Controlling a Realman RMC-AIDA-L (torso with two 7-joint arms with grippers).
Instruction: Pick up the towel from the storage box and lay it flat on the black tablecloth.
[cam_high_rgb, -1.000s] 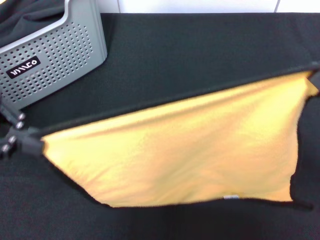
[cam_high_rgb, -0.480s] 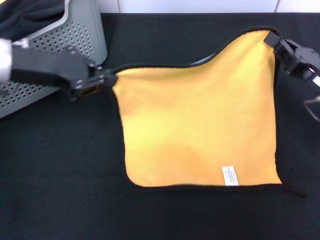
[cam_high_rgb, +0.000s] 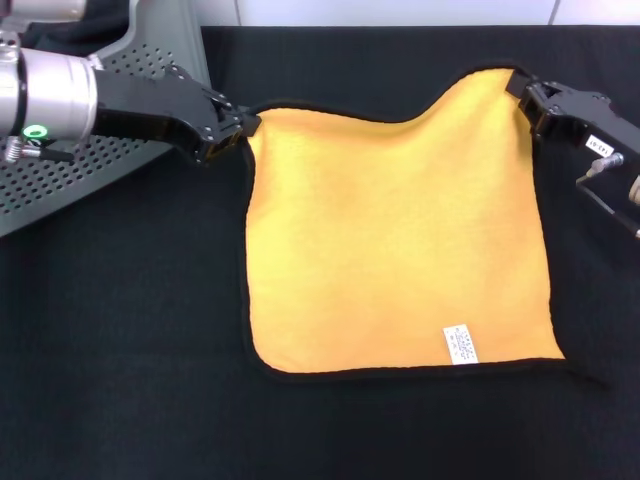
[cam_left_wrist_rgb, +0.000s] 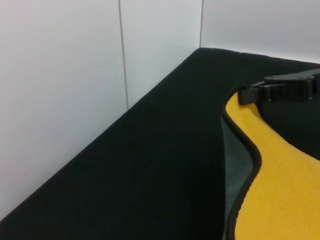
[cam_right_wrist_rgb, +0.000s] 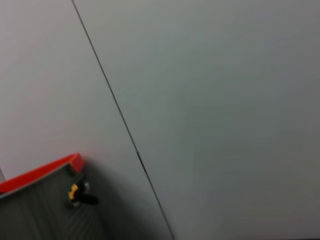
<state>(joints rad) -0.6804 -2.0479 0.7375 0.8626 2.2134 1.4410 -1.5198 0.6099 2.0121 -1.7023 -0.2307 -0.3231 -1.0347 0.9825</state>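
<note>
The yellow-orange towel (cam_high_rgb: 400, 230) lies spread yellow side up on the black tablecloth (cam_high_rgb: 120, 380), with a white tag near its front right corner. My left gripper (cam_high_rgb: 243, 124) is shut on the towel's far left corner. My right gripper (cam_high_rgb: 526, 90) is shut on its far right corner. The far edge sags between the two grippers. The grey storage box (cam_high_rgb: 110, 150) stands at the far left, partly behind my left arm. In the left wrist view the towel's edge (cam_left_wrist_rgb: 280, 170) shows its grey reverse side (cam_left_wrist_rgb: 235, 155), with the right gripper (cam_left_wrist_rgb: 245, 95) on the corner farther off.
A plain black fabric bundle (cam_high_rgb: 75, 35) lies inside the storage box. A white wall (cam_left_wrist_rgb: 75, 75) runs along the table's far edge. The right wrist view shows only the wall and an orange-rimmed grey object (cam_right_wrist_rgb: 40, 200).
Both grippers carried the stretched towel away from me and lowered it. Its front edge now rests on the tablecloth. My left arm moved from the front left to beside the box.
</note>
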